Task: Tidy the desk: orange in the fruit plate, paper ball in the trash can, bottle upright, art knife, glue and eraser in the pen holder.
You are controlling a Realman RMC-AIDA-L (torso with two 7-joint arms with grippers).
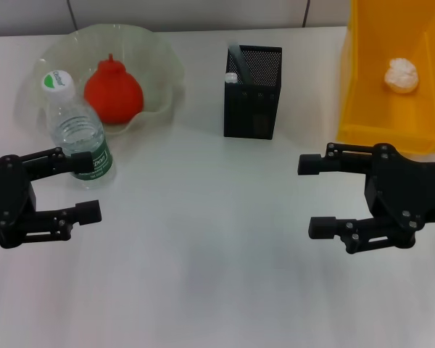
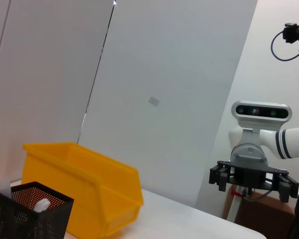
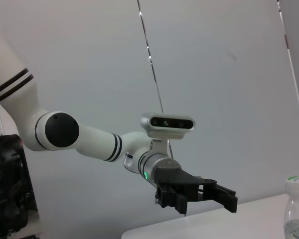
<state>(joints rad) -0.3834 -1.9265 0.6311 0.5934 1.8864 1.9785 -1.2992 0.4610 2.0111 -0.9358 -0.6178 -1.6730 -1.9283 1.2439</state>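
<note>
The orange (image 1: pixel 114 90) lies in the pale green fruit plate (image 1: pixel 159 51) at the back left. The bottle (image 1: pixel 76 127) stands upright in front of the plate, white cap on top; it also shows in the right wrist view (image 3: pixel 296 209). The paper ball (image 1: pixel 402 75) lies inside the yellow trash can (image 1: pixel 370 109) at the back right. The black mesh pen holder (image 1: pixel 252 90) stands at the back centre with a grey stick and a white-tipped item in it. The eraser is hidden. My left gripper (image 1: pixel 85 187) is open just in front of the bottle. My right gripper (image 1: pixel 309 196) is open and empty in front of the trash can.
The white desk (image 1: pixel 203 254) stretches between the two grippers. The left wrist view shows the trash can (image 2: pixel 89 189), the pen holder (image 2: pixel 27 211) and my right gripper (image 2: pixel 253 178) farther off. The right wrist view shows my left gripper (image 3: pixel 204 194).
</note>
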